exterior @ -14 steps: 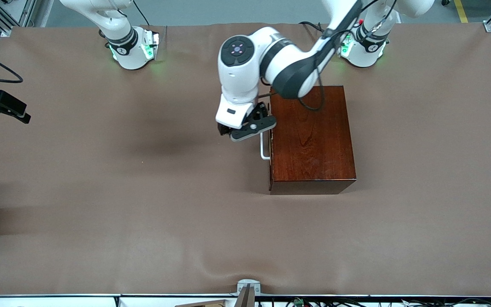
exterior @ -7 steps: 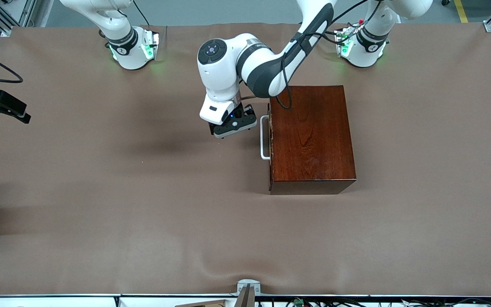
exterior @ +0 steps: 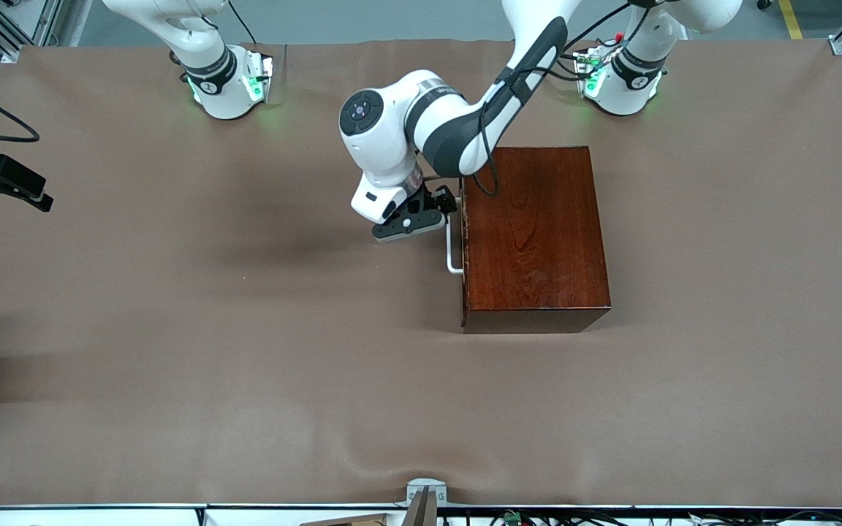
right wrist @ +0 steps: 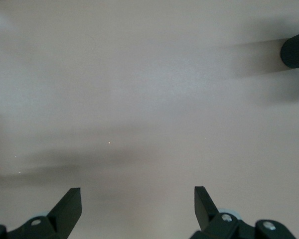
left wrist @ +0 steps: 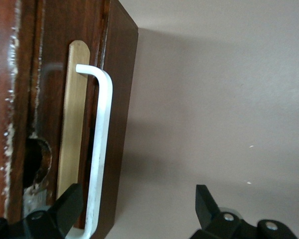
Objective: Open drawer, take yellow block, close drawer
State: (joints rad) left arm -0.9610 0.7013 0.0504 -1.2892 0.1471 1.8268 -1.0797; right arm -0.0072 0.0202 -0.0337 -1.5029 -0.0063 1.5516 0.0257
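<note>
The left gripper (exterior: 441, 212) sits just above the middle of the front view, right at the white loop handle (exterior: 453, 245) of the drawer (exterior: 463, 241). Its fingers (left wrist: 65, 209) stand apart, and in the left wrist view one dark finger lies close beside the handle's end while the other (left wrist: 205, 204) hangs out over bare tabletop. Whether the near finger touches the handle, I cannot tell. The handle (left wrist: 99, 149) runs as a pale bar along the front of the dark box, with a strip of pale wood (left wrist: 72, 119) showing next to it.

The drawer looks pushed in, its front flush with the glossy reddish-brown wooden box (exterior: 534, 237), which fills the centre-right of the front view. The left arm (exterior: 457, 124) reaches down to it from its base at the upper right of the frame, bending over the box's upper corner.

The yellow block does not show in any view.

The right gripper (right wrist: 137, 206) waits at the middle of the left edge of the front view, over the brown table (exterior: 209, 329). In the right wrist view its two fingers are spread wide with nothing between them, only the plain table surface below.
</note>
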